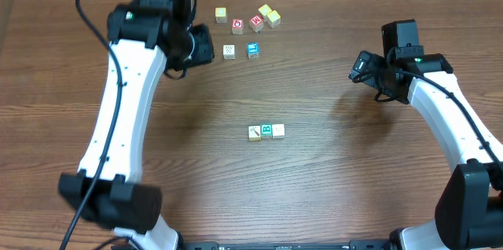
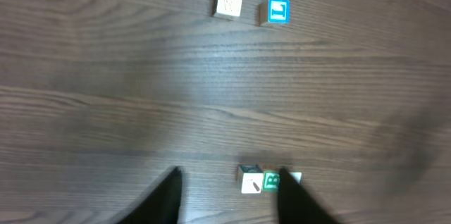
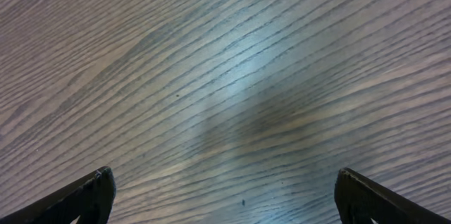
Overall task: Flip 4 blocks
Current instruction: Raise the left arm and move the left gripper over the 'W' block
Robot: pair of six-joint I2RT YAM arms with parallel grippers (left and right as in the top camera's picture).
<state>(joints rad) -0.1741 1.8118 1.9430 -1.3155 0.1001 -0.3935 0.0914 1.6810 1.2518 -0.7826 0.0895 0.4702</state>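
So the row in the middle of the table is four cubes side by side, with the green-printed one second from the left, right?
Not quite. The row holds three cubes, not four. The green-printed one does sit second from the left, which puts it in the middle of the three. The overhead view shows this plainly.

Green letter B on the middle block (image 1: 266, 130) of the row of three.

You see table (image 1: 330, 195): dark wood grain, smooth, faint sheen | blocks (image 1: 266, 130): pale wood, probably matt | left arm shell (image 1: 126, 101): white glossy plastic
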